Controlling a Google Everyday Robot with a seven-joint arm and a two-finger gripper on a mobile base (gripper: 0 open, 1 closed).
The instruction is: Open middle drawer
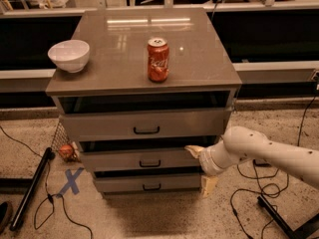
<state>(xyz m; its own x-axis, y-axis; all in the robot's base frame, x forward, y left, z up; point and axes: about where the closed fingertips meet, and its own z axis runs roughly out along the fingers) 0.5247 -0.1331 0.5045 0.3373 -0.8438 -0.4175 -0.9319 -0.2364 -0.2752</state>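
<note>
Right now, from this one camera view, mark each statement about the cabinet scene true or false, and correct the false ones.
1. A red soda can stands upright on the cabinet top. True.
2. The gripper is at the right end of the middle drawer front. True.
3. The white bowl sits inside the middle drawer. False: the white bowl sits on the cabinet top, left of the soda can in the picture.
4. The gripper is shut around the black handle of the middle drawer. False: the handle is free, apart from the gripper, whose fingers are spread.
5. A blue tape cross marks the floor left of the cabinet. True.
</note>
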